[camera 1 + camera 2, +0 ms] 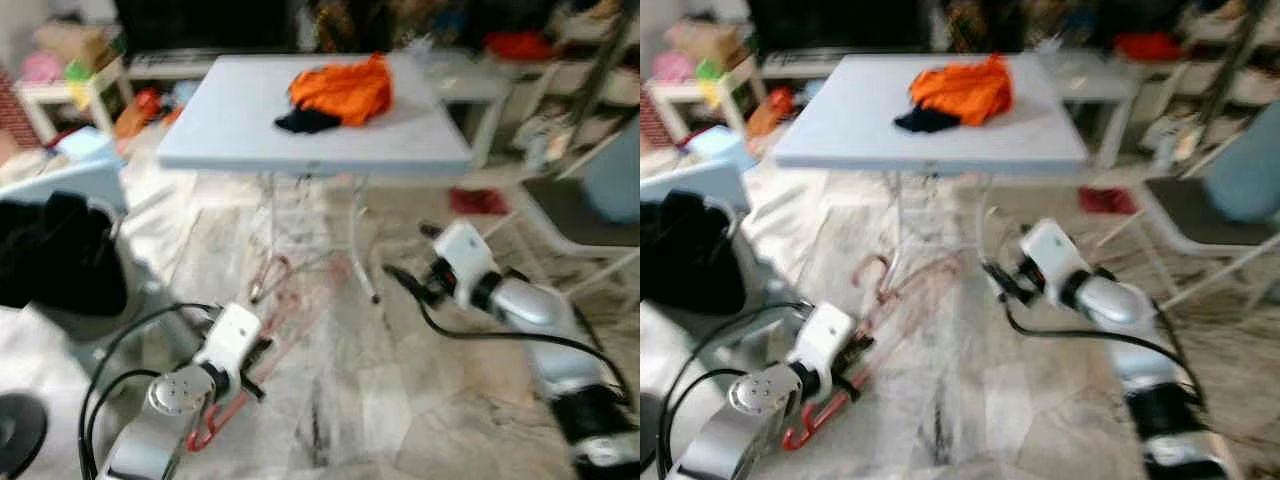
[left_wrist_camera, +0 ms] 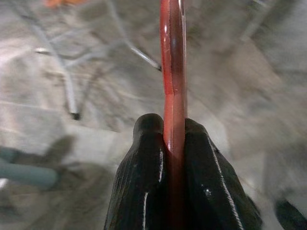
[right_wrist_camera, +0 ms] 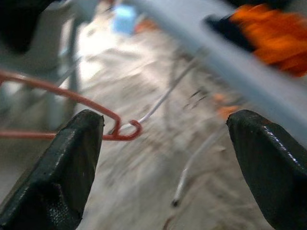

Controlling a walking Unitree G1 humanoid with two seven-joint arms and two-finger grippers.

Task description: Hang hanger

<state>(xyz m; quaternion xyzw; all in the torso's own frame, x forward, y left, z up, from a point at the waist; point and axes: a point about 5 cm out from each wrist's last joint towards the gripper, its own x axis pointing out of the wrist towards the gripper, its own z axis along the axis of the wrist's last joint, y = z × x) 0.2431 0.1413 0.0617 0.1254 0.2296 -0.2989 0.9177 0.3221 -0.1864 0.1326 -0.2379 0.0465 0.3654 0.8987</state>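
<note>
Blur across both eye views. Left gripper low at the robot's left, over the marble floor, fingers pinched tight on the red hanger. In the left wrist view the hanger's bar runs straight out from between the two black pads, edge-on. In the left eye view the hanger reaches from beside the left arm out toward the table legs, its far end smeared by motion; a red curved end also shows below the left wrist, near the floor.

Right gripper held out at mid height on the robot's right, pointing toward the table's underside, fingers spread wide with nothing between them. In the right wrist view the hanger's red wire tip curls just beyond the near finger, apart from both pads.

Table stands ahead, white top, thin metal legs. Orange cloth lies on its far half with a dark cloth touching its near edge. Black clothing sits at the left in a grey basket. Chair at the right. Clutter on shelves behind, too blurred to tell
</note>
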